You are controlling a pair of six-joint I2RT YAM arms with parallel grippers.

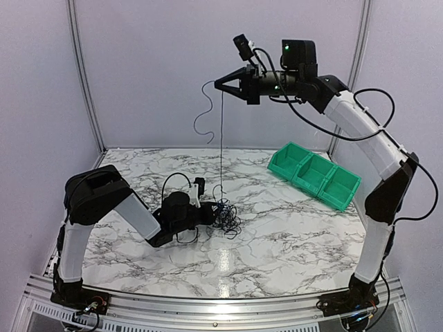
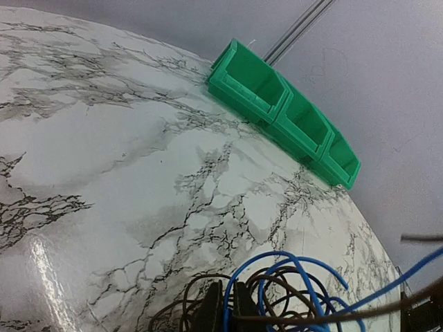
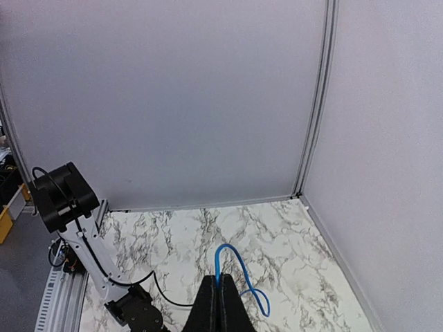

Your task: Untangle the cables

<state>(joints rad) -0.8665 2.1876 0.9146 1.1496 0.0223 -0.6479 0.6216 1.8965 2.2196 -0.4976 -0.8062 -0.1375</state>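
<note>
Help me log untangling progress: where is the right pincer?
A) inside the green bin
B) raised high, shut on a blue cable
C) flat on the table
B: the right pincer is well above the table, clamped on a blue cable that hangs down to the wad.

A white table (image 1: pixel 291 242) with a grey and black marble pattern fills the enclosure. Pale, lilac-tinted panels close it in on three sides: a back wall (image 1: pixel 159 69) along the far edge, a left wall (image 1: pixel 34 104) and a right wall (image 1: pixel 415 41). Aluminium posts (image 1: pixel 84 76) stand at the two far corners, where the panels meet. A ribbed aluminium rail (image 1: pixel 208 304) runs along the near edge. Overhead light leaves a bright glare (image 1: pixel 225 259) on the glossy top, close to the middle of the near edge. In the right wrist view, grey floor (image 3: pixel 17 283) shows beyond the near edge.
</note>
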